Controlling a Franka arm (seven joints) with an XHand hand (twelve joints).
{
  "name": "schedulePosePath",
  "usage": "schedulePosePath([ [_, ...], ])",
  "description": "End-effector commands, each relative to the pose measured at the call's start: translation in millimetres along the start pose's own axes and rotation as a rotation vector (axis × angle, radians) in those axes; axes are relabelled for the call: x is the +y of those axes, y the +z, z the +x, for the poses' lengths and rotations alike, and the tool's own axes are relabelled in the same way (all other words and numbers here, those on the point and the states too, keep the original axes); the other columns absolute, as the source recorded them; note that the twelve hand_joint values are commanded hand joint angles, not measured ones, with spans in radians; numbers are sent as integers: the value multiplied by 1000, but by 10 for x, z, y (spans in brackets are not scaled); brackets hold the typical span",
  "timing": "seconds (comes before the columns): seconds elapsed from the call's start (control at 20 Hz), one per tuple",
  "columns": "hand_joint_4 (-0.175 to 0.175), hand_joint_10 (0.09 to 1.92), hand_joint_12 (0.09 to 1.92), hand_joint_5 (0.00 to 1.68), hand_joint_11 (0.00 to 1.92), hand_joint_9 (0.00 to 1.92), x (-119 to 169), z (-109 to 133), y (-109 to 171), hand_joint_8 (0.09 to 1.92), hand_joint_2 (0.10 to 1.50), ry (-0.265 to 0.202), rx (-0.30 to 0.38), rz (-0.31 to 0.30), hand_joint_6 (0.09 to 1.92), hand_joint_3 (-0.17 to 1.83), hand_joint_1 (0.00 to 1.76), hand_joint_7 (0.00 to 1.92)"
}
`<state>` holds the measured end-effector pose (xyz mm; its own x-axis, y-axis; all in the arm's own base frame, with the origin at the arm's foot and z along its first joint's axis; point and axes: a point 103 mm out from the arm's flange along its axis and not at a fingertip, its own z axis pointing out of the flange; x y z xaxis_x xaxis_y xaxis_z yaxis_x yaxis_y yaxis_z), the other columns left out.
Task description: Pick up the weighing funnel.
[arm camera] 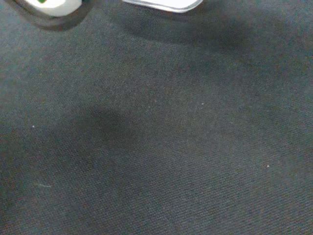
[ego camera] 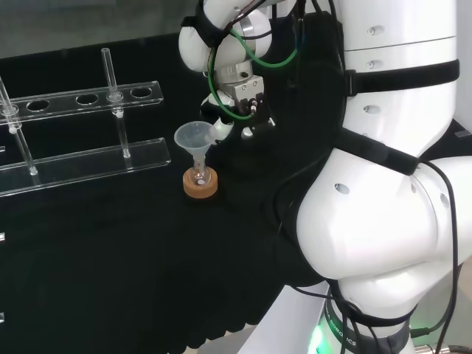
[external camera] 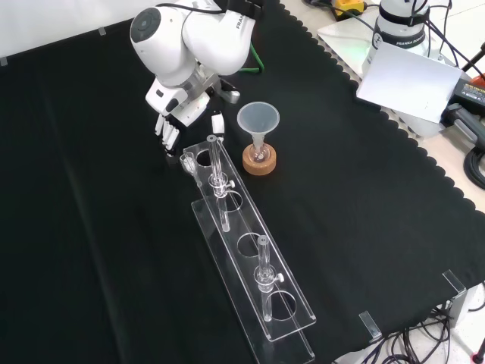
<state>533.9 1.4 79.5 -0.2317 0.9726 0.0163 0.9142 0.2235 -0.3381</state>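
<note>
BENCH: A black cloth (external camera: 364, 197) with a scalloped edge covers the bench. A long clear rack (external camera: 254, 265) lies across it, running diagonally in the front view. A cork ring (external camera: 259, 161) stands just beside the rack's far end. A small clear weighing funnel (external camera: 187, 161) lies at that end's other side. Two clear strips of tape hold the cloth's lower right edge.

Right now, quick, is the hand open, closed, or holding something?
Hand: open, pointing down at the cloth, nothing held that I can see.
</note>
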Motion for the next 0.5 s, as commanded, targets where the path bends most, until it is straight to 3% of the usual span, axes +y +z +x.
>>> schedulePosePath([
  [0.05, -23, 489, 1256, 544, 593, 841, 31, 49, 32, 708, 655, 2, -4, 8, 801, 422, 754, 540],
  [0.5, -21, 490, 1256, 586, 592, 839, 85, 48, 71, 710, 655, 38, -32, 11, 830, 425, 766, 537],
])
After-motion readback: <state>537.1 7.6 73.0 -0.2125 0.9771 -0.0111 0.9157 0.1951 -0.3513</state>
